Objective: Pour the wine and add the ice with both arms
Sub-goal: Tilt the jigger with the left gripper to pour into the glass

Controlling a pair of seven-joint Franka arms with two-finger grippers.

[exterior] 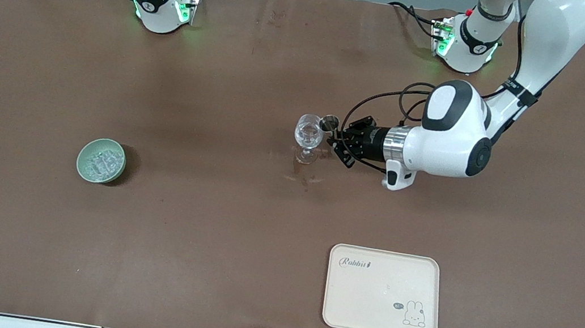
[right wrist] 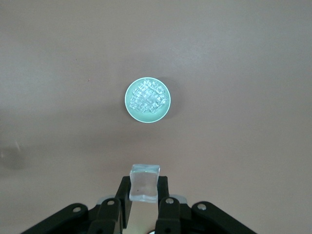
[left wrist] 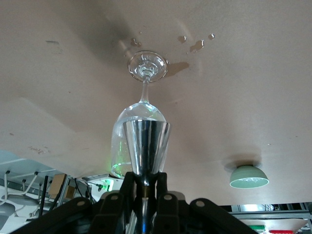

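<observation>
The jigger [exterior: 329, 122], a small silvery hourglass of polished metal, is clamped at its waist between the black fingers of the left gripper [exterior: 337, 137] and lies tipped sideways, its open cone against the rim of the stemmed glass [exterior: 309, 133]. In the left wrist view the jigger [left wrist: 146, 146] shows a smooth mirrored flare in front of the clear rounded bowl of the glass [left wrist: 139, 131], whose round foot rests on the brown mat [exterior: 203, 231]. Liquid seems to sit in the glass, though it is too colourless to tell for sure. A few wet droplets [left wrist: 197, 45] shine on the mat just beside the foot.

The ice [exterior: 100, 161], a heap of small glassy chunks with whitish glints, fills the single pale green bowl [exterior: 118, 172], which stands well apart from the glass, toward the right arm's end of the table. One more clear, blocky cube [right wrist: 144, 182] is gripped between the jaws of the right gripper [right wrist: 144, 192], which hangs high over the mat beside the bowl [right wrist: 128, 108].

One cream rectangular tray [exterior: 426, 274] with rounded corners and a rabbit print lies nearer the front camera than the glass.
</observation>
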